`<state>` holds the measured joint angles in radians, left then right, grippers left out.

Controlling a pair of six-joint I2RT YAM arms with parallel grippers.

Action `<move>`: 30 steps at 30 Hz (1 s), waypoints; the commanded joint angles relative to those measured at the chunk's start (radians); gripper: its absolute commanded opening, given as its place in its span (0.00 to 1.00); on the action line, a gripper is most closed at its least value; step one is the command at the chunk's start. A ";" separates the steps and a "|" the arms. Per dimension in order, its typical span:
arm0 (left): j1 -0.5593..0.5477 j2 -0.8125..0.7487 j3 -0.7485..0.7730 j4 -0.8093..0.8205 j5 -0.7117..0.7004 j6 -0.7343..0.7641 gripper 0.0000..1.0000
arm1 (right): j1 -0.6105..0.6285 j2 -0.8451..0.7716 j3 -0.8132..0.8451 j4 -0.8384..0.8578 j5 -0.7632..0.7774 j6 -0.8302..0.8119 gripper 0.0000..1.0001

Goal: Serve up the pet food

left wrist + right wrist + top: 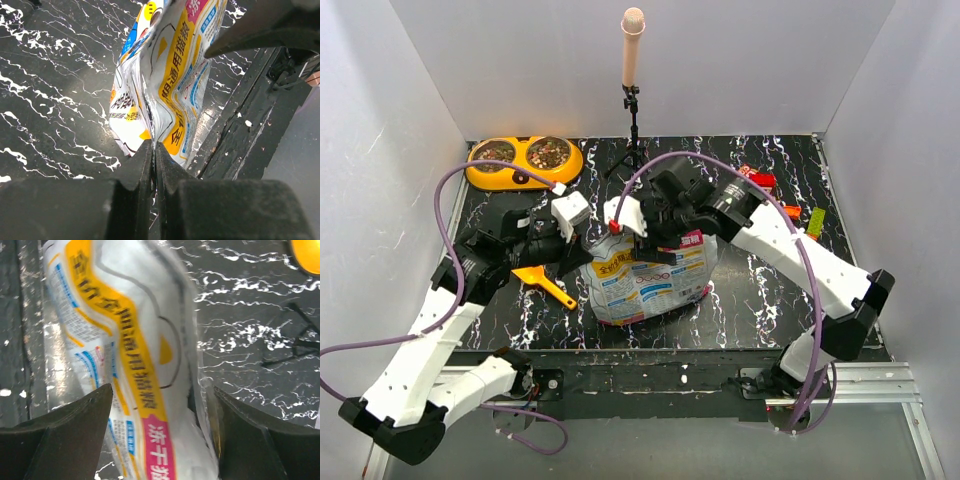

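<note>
The left pincer point(153, 146) pinches an edge of the pet food bag point(172, 85), while the right pincer point(161, 390) stands spread around it.

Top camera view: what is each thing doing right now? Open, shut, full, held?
pet food bag: on the table, edge pinched.
left fingers: shut on the bag.
right fingers: open, one each side of the bag.
orange double bowl: kibble in both sides.
yellow-orange scoop: lying on the table, unheld.
</note>
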<state>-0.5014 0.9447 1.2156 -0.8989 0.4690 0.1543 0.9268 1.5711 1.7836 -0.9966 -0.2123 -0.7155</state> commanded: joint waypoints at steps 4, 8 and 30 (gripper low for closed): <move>0.001 -0.095 -0.054 0.081 0.019 0.015 0.00 | 0.087 -0.178 -0.283 0.157 0.242 -0.074 0.61; 0.001 -0.132 -0.102 0.103 0.020 -0.015 0.00 | 0.103 -0.267 -0.394 0.315 0.368 -0.108 0.33; -0.091 0.077 -0.024 0.230 0.074 -0.162 0.65 | -0.034 -0.137 -0.013 -0.158 -0.071 -0.075 0.01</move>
<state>-0.5488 0.9920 1.1469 -0.7288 0.5419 -0.0017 0.9398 1.4593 1.6810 -1.0931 -0.1482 -0.7891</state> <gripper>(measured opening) 0.712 0.031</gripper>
